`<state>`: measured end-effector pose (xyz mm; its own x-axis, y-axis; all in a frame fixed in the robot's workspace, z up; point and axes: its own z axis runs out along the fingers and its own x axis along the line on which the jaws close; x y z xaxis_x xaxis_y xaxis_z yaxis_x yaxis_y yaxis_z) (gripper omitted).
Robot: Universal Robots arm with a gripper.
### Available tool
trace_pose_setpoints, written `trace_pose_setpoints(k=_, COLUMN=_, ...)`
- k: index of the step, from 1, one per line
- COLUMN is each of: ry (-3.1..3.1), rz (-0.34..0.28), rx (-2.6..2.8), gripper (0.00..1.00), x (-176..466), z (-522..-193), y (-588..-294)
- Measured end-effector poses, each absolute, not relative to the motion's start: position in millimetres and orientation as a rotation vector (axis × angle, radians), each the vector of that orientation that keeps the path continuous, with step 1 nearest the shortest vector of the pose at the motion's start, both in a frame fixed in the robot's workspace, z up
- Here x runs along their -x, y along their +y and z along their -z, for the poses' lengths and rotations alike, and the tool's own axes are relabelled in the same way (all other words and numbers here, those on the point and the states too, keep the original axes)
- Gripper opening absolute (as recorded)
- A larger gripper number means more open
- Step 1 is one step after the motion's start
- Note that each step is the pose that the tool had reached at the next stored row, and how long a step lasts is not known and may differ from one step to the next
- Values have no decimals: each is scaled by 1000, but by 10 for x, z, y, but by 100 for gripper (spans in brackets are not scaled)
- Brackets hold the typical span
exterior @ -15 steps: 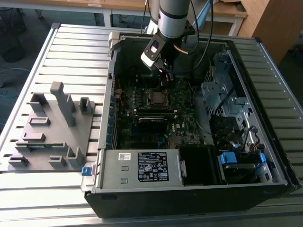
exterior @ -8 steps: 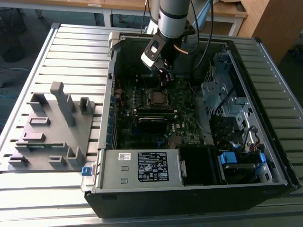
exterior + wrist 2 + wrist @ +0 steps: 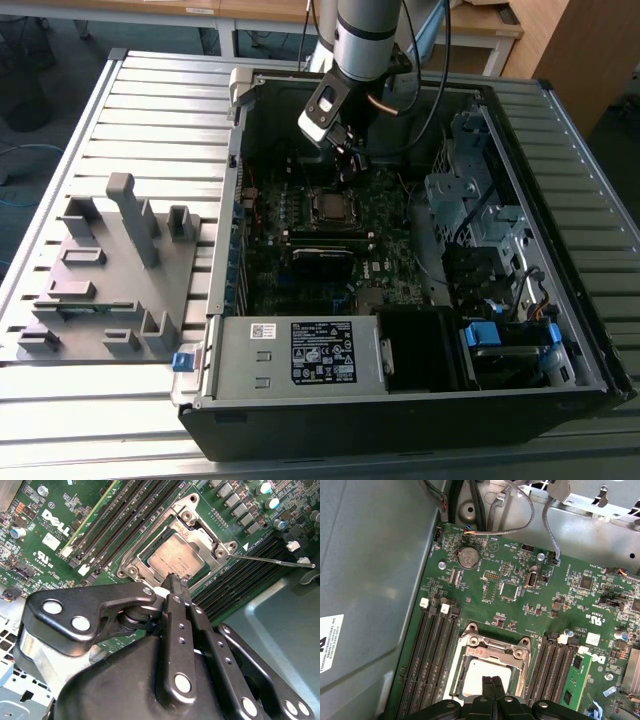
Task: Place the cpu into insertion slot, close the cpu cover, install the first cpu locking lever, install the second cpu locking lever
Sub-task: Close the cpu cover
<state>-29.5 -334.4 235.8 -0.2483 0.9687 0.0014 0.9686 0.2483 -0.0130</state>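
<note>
In the exterior view the arm [image 3: 365, 35] reaches down into the open computer case [image 3: 590, 200], with its gripper [image 3: 345, 150] tilted just above the insertion slot [image 3: 330, 207]. In the second wrist view the fingers [image 3: 175, 587] are pressed together with nothing between them. Their tips are at the edge of the cpu [image 3: 172, 560], which lies in the slot framed by the cpu cover [image 3: 205, 537]. In the first wrist view the closed fingertips [image 3: 489, 682] overlap the cpu [image 3: 477, 672] inside the cover's window.
</note>
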Motion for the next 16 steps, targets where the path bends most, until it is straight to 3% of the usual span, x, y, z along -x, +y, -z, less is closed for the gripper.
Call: trace_pose_setpoints(k=16, ry=-2491, rz=-14, rx=1899, gripper=10, x=295, z=-2358, y=-3344)
